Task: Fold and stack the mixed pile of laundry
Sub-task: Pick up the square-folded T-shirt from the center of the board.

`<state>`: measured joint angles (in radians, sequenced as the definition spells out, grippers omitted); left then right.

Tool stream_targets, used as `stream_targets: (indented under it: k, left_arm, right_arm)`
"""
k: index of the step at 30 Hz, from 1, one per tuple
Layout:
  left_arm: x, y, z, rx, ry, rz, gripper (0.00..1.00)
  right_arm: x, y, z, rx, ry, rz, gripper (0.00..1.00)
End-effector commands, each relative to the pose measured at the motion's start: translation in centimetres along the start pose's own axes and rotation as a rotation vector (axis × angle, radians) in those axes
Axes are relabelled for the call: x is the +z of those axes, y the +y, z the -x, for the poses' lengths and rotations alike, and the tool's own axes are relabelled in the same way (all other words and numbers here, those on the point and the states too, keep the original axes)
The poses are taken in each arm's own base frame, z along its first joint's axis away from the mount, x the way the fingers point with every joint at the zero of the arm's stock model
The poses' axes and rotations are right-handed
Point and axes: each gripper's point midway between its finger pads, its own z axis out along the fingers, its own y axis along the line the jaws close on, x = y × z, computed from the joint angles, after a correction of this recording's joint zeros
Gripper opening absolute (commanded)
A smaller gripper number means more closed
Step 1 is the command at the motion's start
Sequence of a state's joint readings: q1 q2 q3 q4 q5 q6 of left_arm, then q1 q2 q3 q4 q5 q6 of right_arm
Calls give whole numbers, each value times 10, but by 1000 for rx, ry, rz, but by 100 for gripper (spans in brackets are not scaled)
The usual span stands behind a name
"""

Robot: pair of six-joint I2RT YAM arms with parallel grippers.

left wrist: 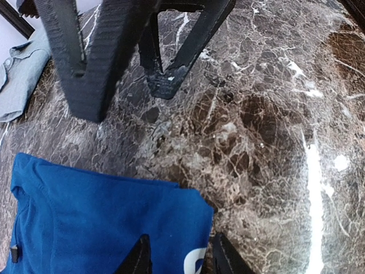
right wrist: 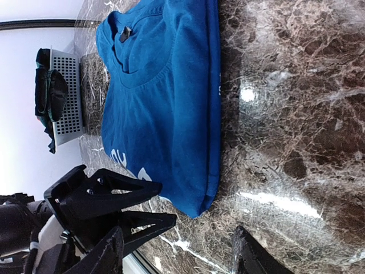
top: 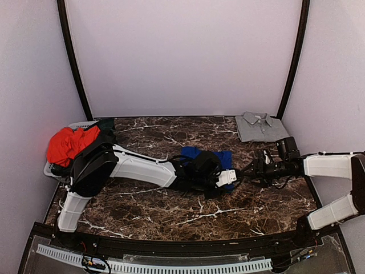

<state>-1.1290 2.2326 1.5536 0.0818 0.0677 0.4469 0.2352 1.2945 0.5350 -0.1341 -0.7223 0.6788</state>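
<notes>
Blue T-shirt [right wrist: 165,97] — flat on table [right wrist: 296,114]

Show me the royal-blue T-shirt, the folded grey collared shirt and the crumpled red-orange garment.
royal-blue T-shirt [right wrist: 165,103], right wrist view, middle of its cloth.
folded grey collared shirt [top: 260,131], top view, body below the collar.
red-orange garment [top: 64,145], top view, middle of the bunched cloth.

surface: brown marble table [right wrist: 296,103] | garment: royal-blue T-shirt [right wrist: 165,97] folded flat, collar at top of view, white print [right wrist: 122,160] by lower edge | left gripper [right wrist: 165,204]: black fingers at shirt's lower corner, slightly parted, grip unclear | right gripper [right wrist: 178,240]: fingers spread wide, nothing between | left edge: grey perforated basket [right wrist: 67,97] with dark cloth [right wrist: 48,91]
</notes>
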Motion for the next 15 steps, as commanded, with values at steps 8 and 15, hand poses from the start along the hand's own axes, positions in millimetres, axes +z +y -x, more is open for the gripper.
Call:
stream_targets:
  k: [8, 15]
  left_arm:
    - [31, -18, -4, 41, 24, -86, 23]
    - [18, -10, 19, -16, -59, -79, 3]
  right_arm:
    - [8, -12, 1, 58, 12, 10, 62]
    - [14, -8, 2, 90, -9, 70, 58]
